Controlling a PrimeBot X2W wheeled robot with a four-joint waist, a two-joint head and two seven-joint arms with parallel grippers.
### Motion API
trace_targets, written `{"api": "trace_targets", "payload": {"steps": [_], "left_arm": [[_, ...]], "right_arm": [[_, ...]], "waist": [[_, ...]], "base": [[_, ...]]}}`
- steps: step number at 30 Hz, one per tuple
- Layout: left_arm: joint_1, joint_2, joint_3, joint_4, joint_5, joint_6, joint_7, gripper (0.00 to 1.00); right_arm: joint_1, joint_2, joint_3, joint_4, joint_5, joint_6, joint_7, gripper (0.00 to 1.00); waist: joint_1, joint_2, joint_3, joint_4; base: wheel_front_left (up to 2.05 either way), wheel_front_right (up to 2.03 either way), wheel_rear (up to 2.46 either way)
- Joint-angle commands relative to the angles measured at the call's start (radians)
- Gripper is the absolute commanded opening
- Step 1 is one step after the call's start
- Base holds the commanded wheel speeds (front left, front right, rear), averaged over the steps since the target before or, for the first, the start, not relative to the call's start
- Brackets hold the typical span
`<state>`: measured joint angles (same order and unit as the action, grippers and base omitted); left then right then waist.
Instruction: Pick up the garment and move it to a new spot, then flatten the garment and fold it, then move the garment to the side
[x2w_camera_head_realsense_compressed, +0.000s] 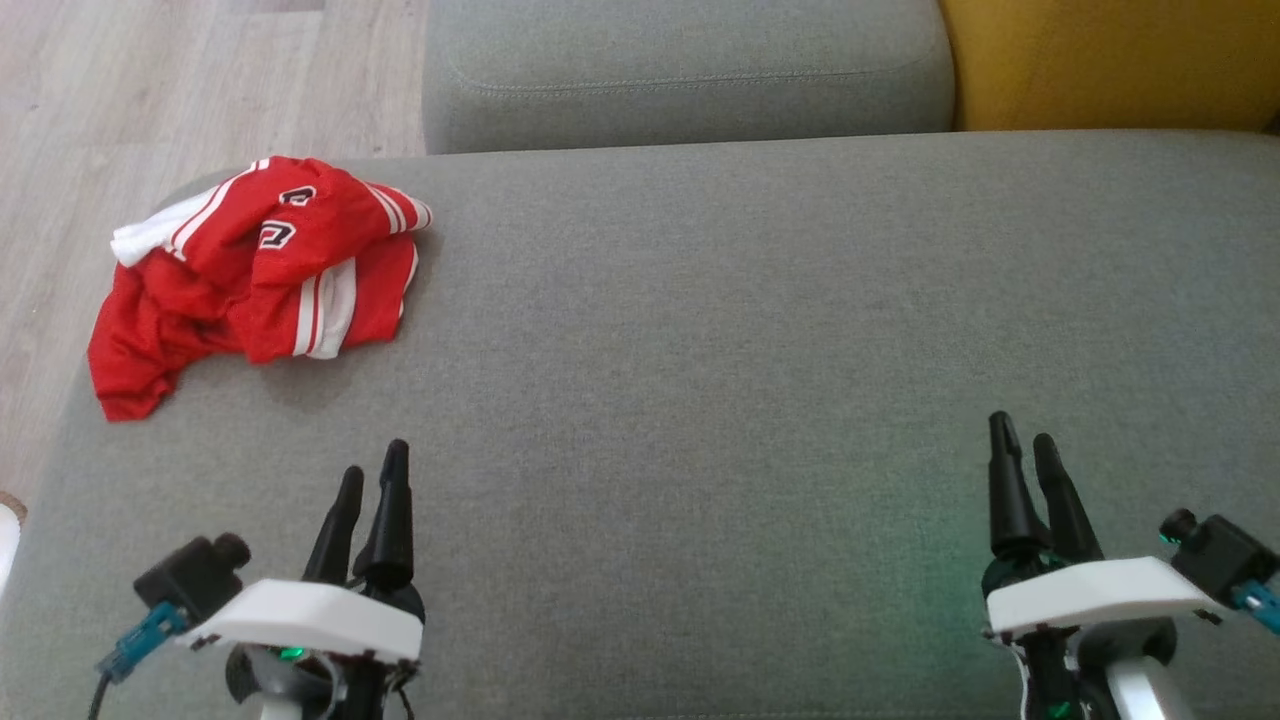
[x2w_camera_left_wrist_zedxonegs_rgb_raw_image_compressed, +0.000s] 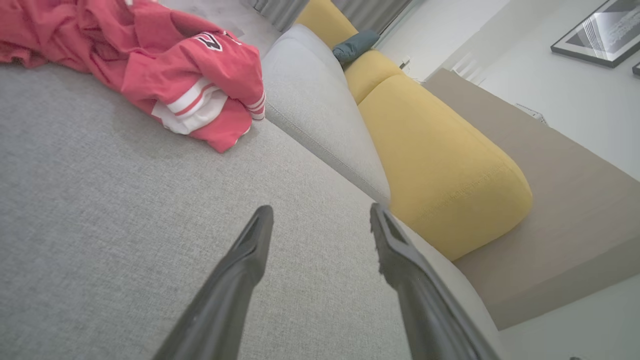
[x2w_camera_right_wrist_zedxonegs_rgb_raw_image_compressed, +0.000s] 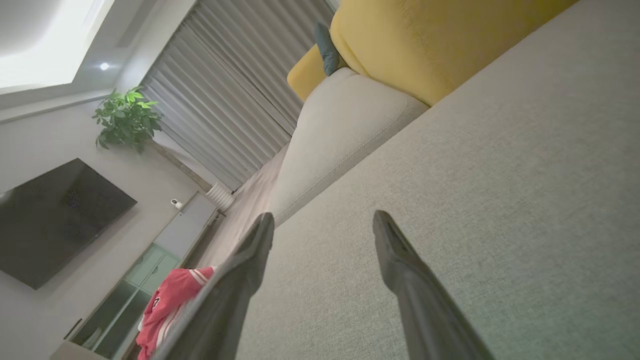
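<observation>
Left hand (x2w_camera_head_realsense_compressed: 373, 458) and right hand (x2w_camera_head_realsense_compressed: 1022, 430) hang over the near edge of the grey sofa seat (x2w_camera_head_realsense_compressed: 750, 330), each with its fingers spread wide and nothing between them. Crumpled at the seat's far left corner lies the red garment (x2w_camera_head_realsense_compressed: 260, 270), white-striped, with dark marks that may be numbers. Beyond the seat's far right corner sits a yellow cushion (x2w_camera_head_realsense_compressed: 1110, 60).

The grey sofa seat (x2w_camera_head_realsense_compressed: 760, 330) is backed by a grey cushion (x2w_camera_head_realsense_compressed: 690, 80) and a yellow cushion (x2w_camera_head_realsense_compressed: 1110, 60). A wood floor (x2w_camera_head_realsense_compressed: 150, 80) is seen beside it, with curtains (x2w_camera_right_wrist_zedxonegs_rgb_raw_image_compressed: 225, 105), a plant (x2w_camera_right_wrist_zedxonegs_rgb_raw_image_compressed: 127, 117) and a television (x2w_camera_right_wrist_zedxonegs_rgb_raw_image_compressed: 55, 220) beyond.
</observation>
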<state>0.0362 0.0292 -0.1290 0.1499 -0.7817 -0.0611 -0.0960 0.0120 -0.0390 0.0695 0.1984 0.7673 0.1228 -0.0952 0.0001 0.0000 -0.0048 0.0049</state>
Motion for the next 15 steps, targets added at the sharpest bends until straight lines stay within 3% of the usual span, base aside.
{"api": "trace_targets", "payload": {"steps": [1, 15], "left_arm": [[-0.033, 0.012, 0.006, -0.044, 0.034, 0.004, -0.013, 1.0], [-0.025, 0.015, -0.018, -0.058, 0.223, 0.014, -0.054, 1.0]], "right_arm": [[-0.035, -0.007, 0.023, -0.042, -0.035, 0.005, -0.014, 1.0], [-0.039, -0.008, 0.051, -0.027, -0.229, 0.006, -0.056, 1.0]], "waist": [[-0.0001, 0.0, 0.0, 0.0], [-0.0001, 0.0, -0.001, 0.004]], "base": [[0.0, 0.0, 0.0], [0.0, 0.0, 0.0]]}}
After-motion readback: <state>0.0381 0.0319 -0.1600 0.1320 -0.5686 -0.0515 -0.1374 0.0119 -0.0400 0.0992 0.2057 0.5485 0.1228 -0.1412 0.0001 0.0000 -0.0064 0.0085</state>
